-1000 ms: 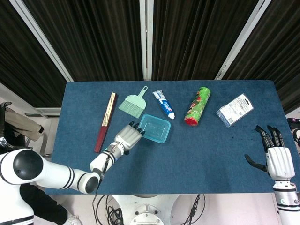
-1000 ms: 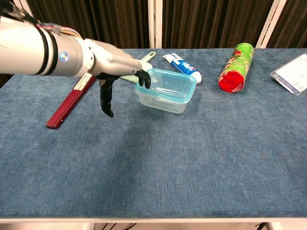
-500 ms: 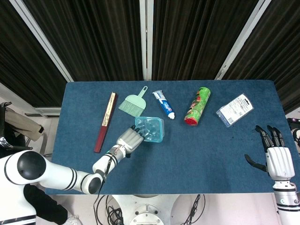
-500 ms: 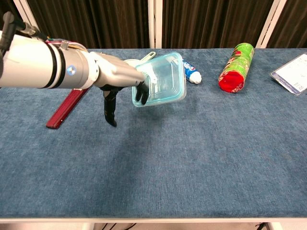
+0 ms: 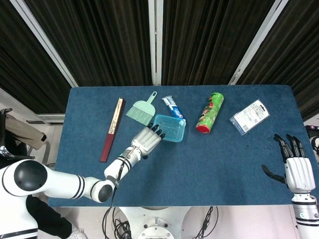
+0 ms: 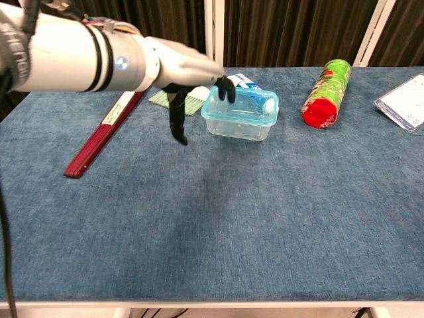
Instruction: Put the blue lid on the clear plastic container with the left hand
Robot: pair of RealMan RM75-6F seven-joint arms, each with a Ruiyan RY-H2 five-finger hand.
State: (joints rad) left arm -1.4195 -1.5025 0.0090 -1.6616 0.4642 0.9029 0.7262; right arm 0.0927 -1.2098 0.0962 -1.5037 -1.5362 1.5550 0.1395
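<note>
The clear plastic container (image 5: 170, 128) (image 6: 241, 119) stands flat on the blue table, and its blue lid (image 6: 242, 103) lies on top of it. My left hand (image 5: 146, 140) (image 6: 187, 68) is just left of it, fingers spread. Dark fingertips (image 6: 226, 89) touch the lid's left rim, and the thumb hangs down apart from the box. The hand holds nothing that I can see. My right hand (image 5: 297, 171) is open at the table's front right corner, far from the container, and shows only in the head view.
A red folded fan (image 5: 112, 129) (image 6: 99, 134) and a green hand brush (image 5: 142, 109) (image 6: 162, 97) lie to the left. A toothpaste tube (image 5: 172, 106) (image 6: 244, 81) touches the container's far side. A green can (image 5: 210, 112) (image 6: 325, 93) and a flat packet (image 5: 249, 116) (image 6: 404, 101) lie to the right.
Half a second ago the container was tipped up on its edge against my left hand. Now it lies flat, shifted right and back against the toothpaste. My left hand followed it.
</note>
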